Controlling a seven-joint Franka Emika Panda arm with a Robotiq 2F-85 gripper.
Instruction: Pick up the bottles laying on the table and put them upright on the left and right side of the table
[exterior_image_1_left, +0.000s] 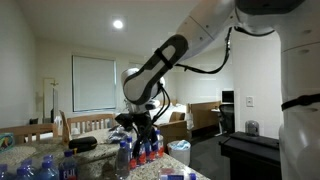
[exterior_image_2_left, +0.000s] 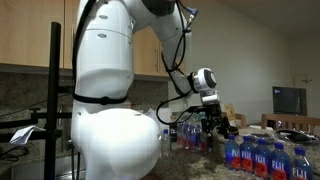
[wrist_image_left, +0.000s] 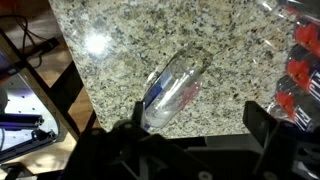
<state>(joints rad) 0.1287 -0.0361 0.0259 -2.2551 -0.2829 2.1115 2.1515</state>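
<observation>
1. Your gripper (wrist_image_left: 195, 135) has its jaws spread wide, holding nothing.
2. A clear bottle (wrist_image_left: 172, 92) lies on the speckled table (wrist_image_left: 120, 40), well below your fingers.
3. The red-banded bottles (wrist_image_left: 298, 70) sit nearby.

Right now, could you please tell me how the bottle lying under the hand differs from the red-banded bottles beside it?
Pose: the lying bottle rests on its side, while the red-banded bottles stand upright. Grouping: the lying bottle is alone, below the open hand, while the red-banded bottles form a row at the edge of the wrist view. Both are clear plastic and sit on the speckled table.
</observation>
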